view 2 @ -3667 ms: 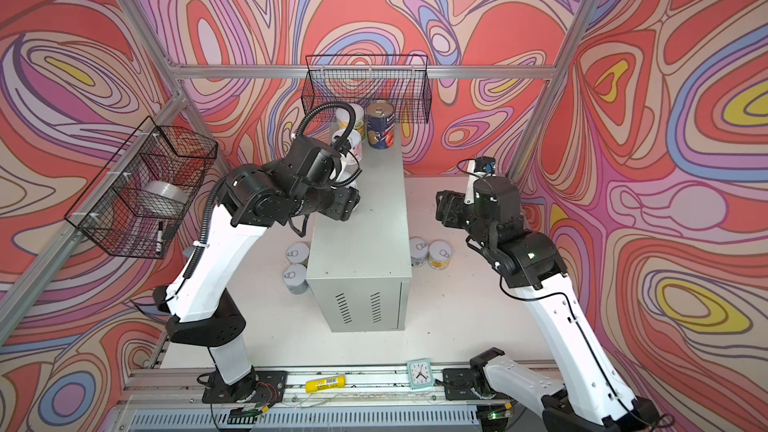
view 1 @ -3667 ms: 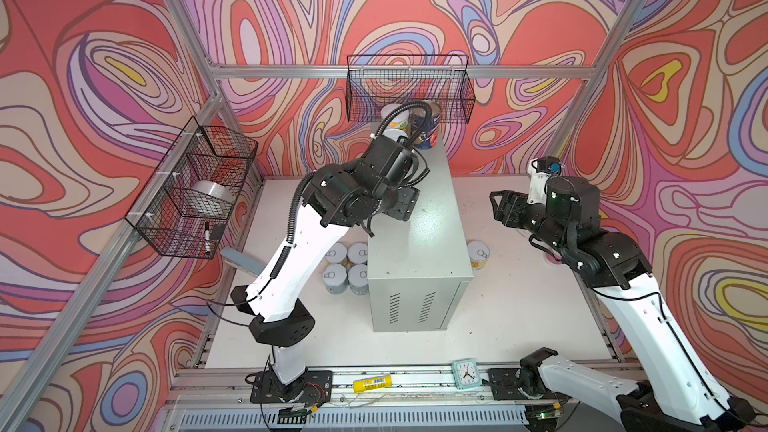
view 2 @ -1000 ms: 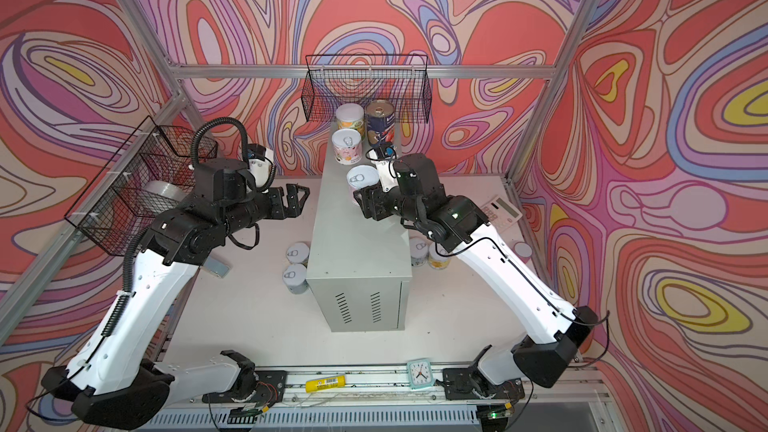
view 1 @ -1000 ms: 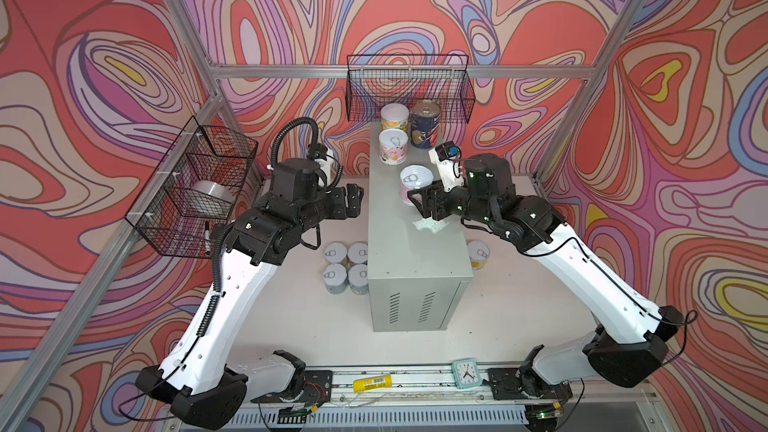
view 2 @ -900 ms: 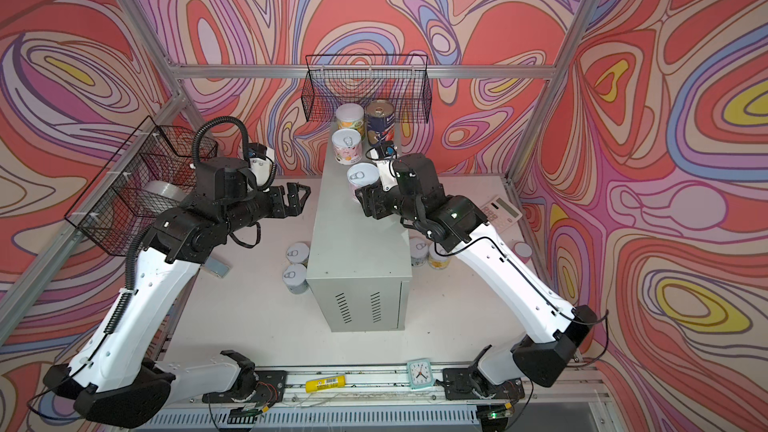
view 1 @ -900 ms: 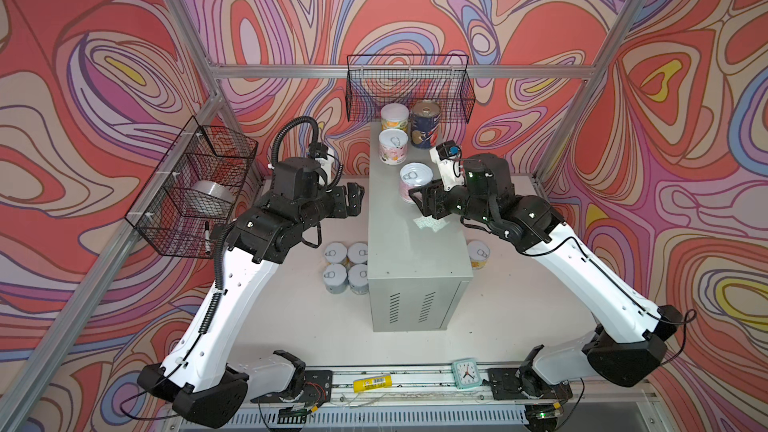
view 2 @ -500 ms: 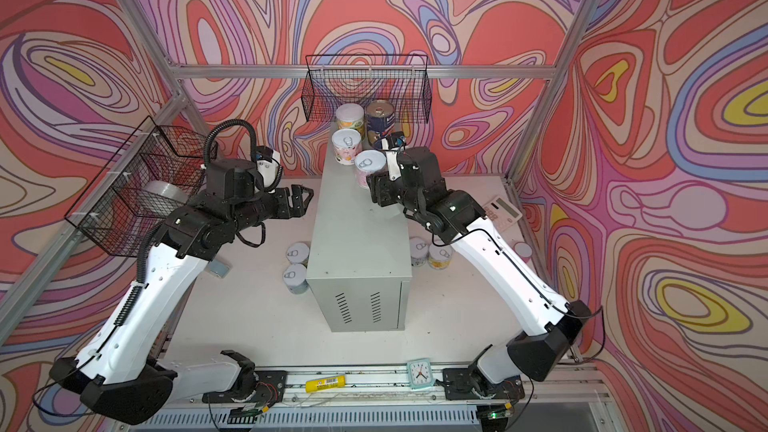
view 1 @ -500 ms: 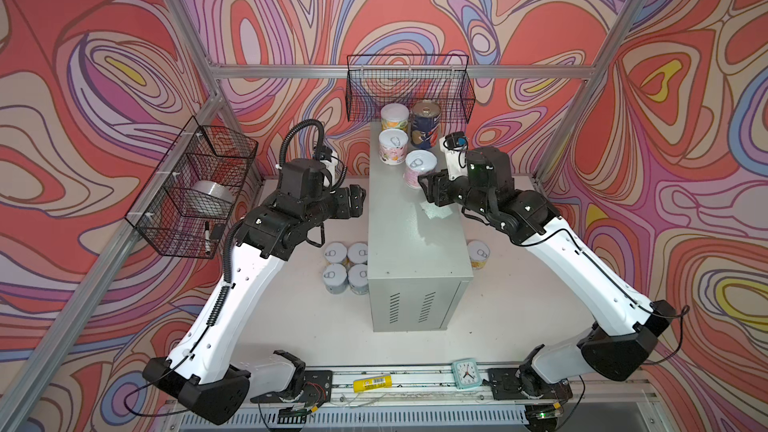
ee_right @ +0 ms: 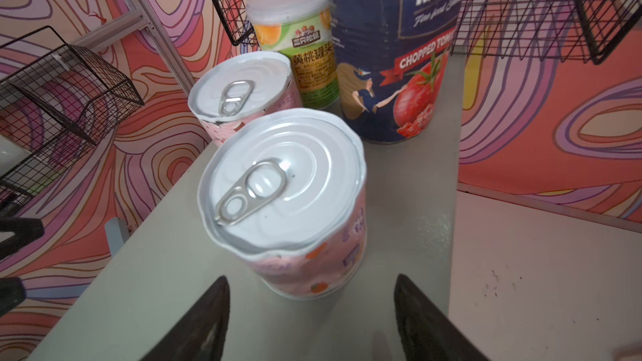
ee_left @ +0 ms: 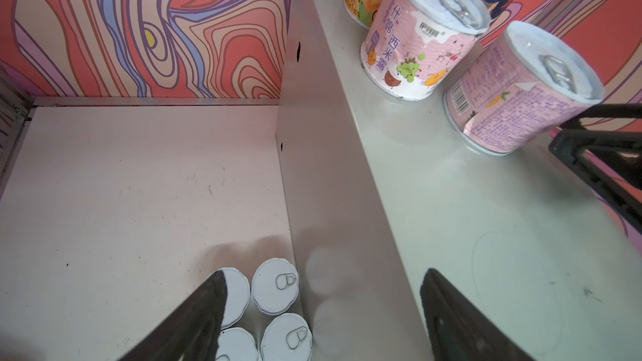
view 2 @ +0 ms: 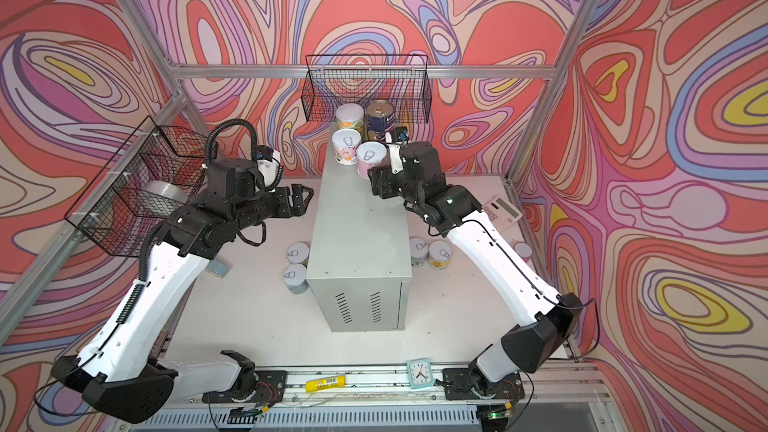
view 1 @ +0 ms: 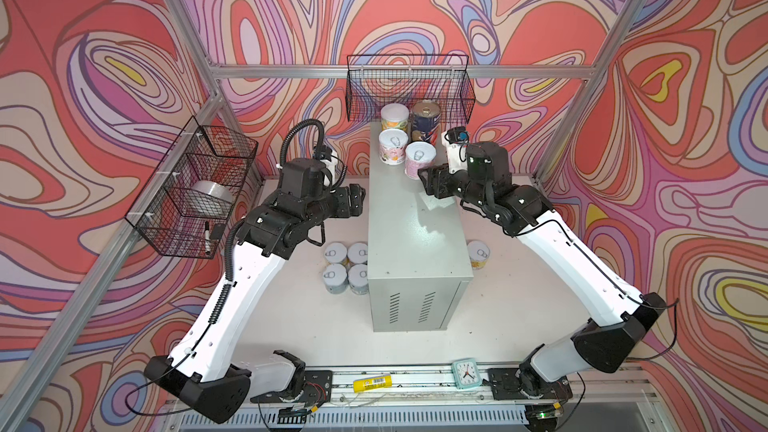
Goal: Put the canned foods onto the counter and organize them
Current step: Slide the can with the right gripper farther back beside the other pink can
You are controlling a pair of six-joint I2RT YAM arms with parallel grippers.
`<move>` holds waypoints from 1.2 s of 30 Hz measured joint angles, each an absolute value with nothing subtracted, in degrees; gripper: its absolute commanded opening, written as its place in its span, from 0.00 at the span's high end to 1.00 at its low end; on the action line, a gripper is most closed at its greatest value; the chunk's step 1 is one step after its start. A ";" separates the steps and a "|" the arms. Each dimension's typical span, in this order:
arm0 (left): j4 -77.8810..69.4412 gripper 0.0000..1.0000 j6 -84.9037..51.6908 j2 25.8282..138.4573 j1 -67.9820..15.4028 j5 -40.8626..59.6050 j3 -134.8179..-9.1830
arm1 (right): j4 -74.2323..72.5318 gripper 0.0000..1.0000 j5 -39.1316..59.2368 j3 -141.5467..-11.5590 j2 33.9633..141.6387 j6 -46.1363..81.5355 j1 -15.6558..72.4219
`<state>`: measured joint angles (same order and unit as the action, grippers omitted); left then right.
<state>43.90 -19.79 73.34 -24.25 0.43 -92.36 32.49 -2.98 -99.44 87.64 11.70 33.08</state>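
The right gripper (ee_right: pixel 310 277) is released, its two dark fingers spread wide with a gap on each side of a pink can (ee_right: pixel 285 182). The can stands upright between and just beyond the fingertips, untouched, on the grey counter (view 1: pixel 415 251). Just behind it stands a second pink can (ee_right: pixel 239 92). Farther back, at the counter's far end, a white-lidded can (ee_right: pixel 295 29) with a peach label and a taller navy can (ee_right: pixel 392 46) of chopped tomatoes stand side by side. A black wire basket (view 1: pixel 409 85) hangs on the wall above them.

The left gripper (view 2: pixel 302 198) is also released and empty. It hovers just beside the counter's left edge, level with its top. Below it, four cans (view 1: pixel 347 268) sit in a tight square on the white tabletop (view 1: pixel 299 326), against the counter's left side. In a top view, two more cans (view 2: pixel 430 252) stand on the tabletop by the counter's right side.
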 measured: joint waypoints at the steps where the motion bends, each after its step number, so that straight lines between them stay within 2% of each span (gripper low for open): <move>1: 43.90 0.13 -19.79 73.38 -24.25 0.43 -92.36 | 32.42 0.21 -2.61 -99.44 87.64 11.68 33.08; 15: 43.83 0.15 -19.79 74.46 -24.03 0.45 -92.33 | 28.62 0.21 -2.98 -100.57 92.66 11.66 33.06; 36: 43.00 0.17 -19.77 75.70 -23.51 0.45 -92.33 | 23.55 0.31 -5.26 -102.37 95.04 13.87 30.46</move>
<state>43.00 -19.77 75.70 -23.51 0.45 -92.33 23.55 -5.26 -102.37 95.04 13.87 30.46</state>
